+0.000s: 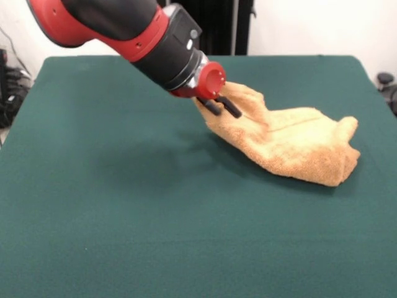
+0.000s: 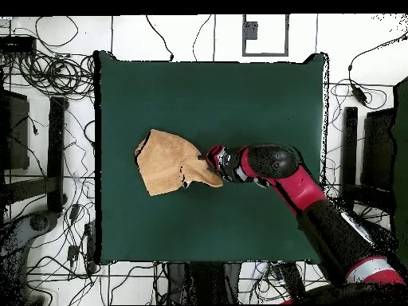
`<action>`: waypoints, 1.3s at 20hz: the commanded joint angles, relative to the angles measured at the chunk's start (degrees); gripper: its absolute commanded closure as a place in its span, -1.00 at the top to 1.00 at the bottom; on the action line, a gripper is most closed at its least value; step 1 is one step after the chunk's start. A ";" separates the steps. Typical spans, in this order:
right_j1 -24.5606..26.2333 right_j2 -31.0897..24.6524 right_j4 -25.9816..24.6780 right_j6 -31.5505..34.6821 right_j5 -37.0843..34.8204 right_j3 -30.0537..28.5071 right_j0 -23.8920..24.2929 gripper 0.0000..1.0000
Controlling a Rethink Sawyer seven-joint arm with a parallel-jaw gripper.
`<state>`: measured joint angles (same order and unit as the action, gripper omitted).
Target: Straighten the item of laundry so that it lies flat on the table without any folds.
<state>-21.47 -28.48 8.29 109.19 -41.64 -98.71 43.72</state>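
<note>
The orange-tan towel [image 1: 298, 146] lies crumpled and folded on the right half of the dark green table [image 1: 124, 205]. Its left end is raised off the cloth up to my gripper [image 1: 220, 107], whose two black fingers are closed on that raised corner. The rest of the towel trails down to the right and rests on the table. In the overhead view the towel [image 2: 167, 163] lies left of centre on the table [image 2: 239, 96], and my gripper [image 2: 209, 166] meets its right corner. No tag or woven band shows.
The red and black arm [image 1: 124, 31] reaches in from the top left in the front view. Cables and stands [image 2: 48, 119] lie on the floor round the table. The table's edges are far from the towel.
</note>
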 commanded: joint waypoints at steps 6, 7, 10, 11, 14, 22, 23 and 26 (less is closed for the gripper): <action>2.77 -2.61 5.13 6.57 -6.19 -2.57 -3.42 1.00; 2.98 -2.54 5.09 6.40 -6.10 -2.44 -3.46 1.00; 3.39 -1.95 4.43 5.97 -5.89 -1.46 -4.03 1.00; 3.35 -1.47 3.91 5.83 -5.87 -0.95 -4.40 1.00; 3.62 -0.68 3.44 6.25 -3.24 -0.74 -4.93 1.00; 3.81 -2.10 6.36 8.09 -1.75 -3.28 -4.34 1.00; 3.99 -2.21 6.59 8.05 -1.85 -3.15 -4.36 1.00; 4.78 -2.84 7.71 7.62 -2.19 -3.19 -4.04 1.00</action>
<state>-21.36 -28.46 11.11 109.20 -42.89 -99.21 41.64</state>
